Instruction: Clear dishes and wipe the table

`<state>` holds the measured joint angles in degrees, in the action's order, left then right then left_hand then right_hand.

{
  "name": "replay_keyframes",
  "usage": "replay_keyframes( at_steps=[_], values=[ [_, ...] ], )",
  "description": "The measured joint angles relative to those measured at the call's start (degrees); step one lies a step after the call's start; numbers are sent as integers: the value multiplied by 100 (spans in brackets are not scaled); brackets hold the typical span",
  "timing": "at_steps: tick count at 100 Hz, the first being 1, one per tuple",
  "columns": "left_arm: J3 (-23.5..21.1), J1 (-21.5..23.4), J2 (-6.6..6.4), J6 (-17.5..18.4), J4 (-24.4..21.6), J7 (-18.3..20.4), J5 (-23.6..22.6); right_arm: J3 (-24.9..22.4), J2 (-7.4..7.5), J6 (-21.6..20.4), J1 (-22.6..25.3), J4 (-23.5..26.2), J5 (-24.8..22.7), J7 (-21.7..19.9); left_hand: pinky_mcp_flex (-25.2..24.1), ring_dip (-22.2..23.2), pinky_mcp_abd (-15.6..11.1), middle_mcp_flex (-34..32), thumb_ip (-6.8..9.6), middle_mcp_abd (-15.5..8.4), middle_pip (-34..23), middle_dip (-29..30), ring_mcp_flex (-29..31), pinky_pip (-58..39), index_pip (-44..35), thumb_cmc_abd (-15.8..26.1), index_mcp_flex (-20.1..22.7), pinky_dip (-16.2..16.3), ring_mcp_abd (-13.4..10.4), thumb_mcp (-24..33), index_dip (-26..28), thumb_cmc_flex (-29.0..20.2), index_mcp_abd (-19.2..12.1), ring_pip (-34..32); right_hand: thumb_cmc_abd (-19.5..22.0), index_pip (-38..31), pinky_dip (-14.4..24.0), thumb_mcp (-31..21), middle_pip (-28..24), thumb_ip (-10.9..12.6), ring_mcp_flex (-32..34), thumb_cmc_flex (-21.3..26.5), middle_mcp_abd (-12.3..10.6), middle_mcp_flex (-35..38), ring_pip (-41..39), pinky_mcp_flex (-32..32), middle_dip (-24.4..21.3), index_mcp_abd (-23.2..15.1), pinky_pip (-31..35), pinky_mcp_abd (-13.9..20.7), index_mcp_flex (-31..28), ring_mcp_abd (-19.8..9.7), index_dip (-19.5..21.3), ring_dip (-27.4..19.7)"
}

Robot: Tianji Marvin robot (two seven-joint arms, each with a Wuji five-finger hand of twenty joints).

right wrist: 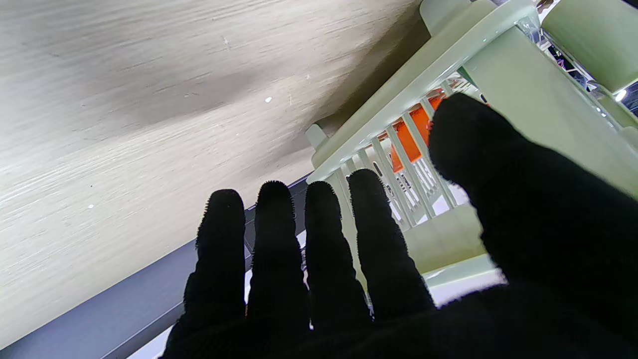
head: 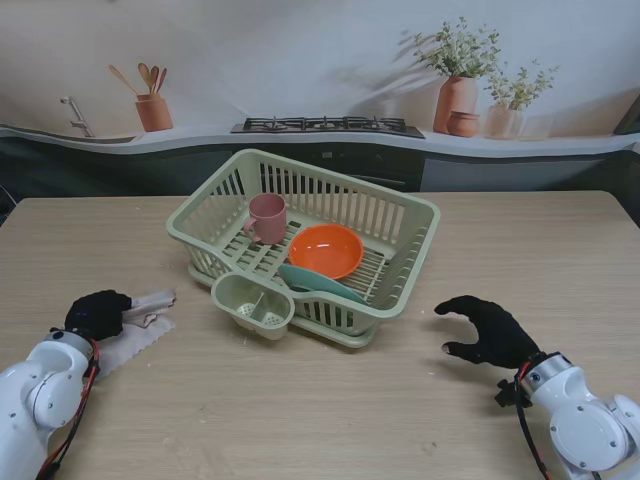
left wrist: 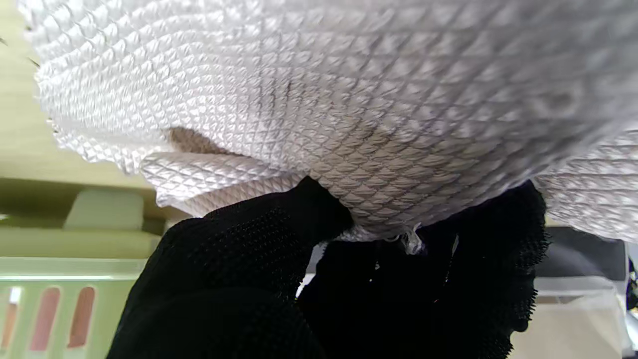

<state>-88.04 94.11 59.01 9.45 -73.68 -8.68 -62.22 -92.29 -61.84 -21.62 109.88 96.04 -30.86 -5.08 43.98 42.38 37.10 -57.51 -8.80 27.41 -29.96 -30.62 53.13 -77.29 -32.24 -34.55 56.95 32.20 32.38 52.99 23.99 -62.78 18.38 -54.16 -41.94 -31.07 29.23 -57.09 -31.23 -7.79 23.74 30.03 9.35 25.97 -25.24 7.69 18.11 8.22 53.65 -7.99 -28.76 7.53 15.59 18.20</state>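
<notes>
Left robot hand (head: 97, 313) clenched (right robot hand (head: 490, 332) spread)

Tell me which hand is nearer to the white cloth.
Left. The left hand is closed on the white cloth at the table's left side. The right hand hovers open to the right of the green dish rack, holding nothing.
</notes>
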Motion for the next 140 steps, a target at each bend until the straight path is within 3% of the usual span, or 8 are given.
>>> replay_keyframes(
  at_steps=[27,49,65,101,111,124,140],
  values=[
    [-552,938,68,0,-659,-136,-75,26,-1,18,3,-10,-3,17,-1,1,0,-2,0,0,0,0,0,-1,0,7,0,29,0,0,0,0,11,0,0,-8,-4,1,0,0,0,0,-1,0,0,0,-58,0,0,0,0,0,-9,0],
    [-545,973,59,24,-601,-321,-168,67,-1,64,-5,-11,-7,-7,-2,1,0,-3,14,0,-1,0,0,-1,-115,9,0,33,2,31,108,0,109,0,0,-10,-8,1,0,0,0,0,-1,0,0,0,-58,0,0,0,0,0,-24,0],
    [-156,377,-7,24,-45,-479,-108,70,2,70,-7,-15,-23,-18,-2,1,5,-4,32,0,-13,0,0,-3,-166,-11,-12,76,18,160,202,-66,469,-47,0,-12,-13,2,0,0,0,0,-1,0,0,0,-58,0,0,0,0,0,-62,0],
    [999,-1470,-138,151,1621,-528,221,68,2,120,7,-7,-118,6,-2,1,13,-4,32,0,-17,0,0,-54,-152,-11,-13,78,24,168,201,-66,472,-53,0,-17,-38,60,0,0,0,0,-1,0,0,-11,-59,0,-1,0,0,0,-66,0],
    [1313,-1911,-146,146,2006,-505,286,66,2,120,10,-6,-140,10,-2,1,14,-4,28,0,-17,0,0,-55,-96,-11,-12,78,24,71,115,-65,254,-53,0,-19,-39,60,0,0,0,0,-1,0,0,-11,-59,0,-1,0,0,0,-67,0],
    [1514,-2143,-147,112,2148,-388,415,64,0,120,21,-3,-144,18,-2,2,14,-4,15,0,-18,0,0,-55,-89,-11,-7,78,24,52,45,-62,194,-53,0,-20,-39,60,0,0,0,0,-1,0,0,-11,-59,0,-1,0,0,0,-68,0],
    [1432,-2056,-124,13,2003,-270,469,56,-1,128,40,5,-137,25,-2,2,14,-4,9,0,-18,0,0,-55,-72,-11,-6,79,24,12,-10,-61,118,-53,0,-20,-39,60,0,0,0,0,-1,0,0,-11,-59,0,-1,0,0,0,-68,-1]
  ],
)
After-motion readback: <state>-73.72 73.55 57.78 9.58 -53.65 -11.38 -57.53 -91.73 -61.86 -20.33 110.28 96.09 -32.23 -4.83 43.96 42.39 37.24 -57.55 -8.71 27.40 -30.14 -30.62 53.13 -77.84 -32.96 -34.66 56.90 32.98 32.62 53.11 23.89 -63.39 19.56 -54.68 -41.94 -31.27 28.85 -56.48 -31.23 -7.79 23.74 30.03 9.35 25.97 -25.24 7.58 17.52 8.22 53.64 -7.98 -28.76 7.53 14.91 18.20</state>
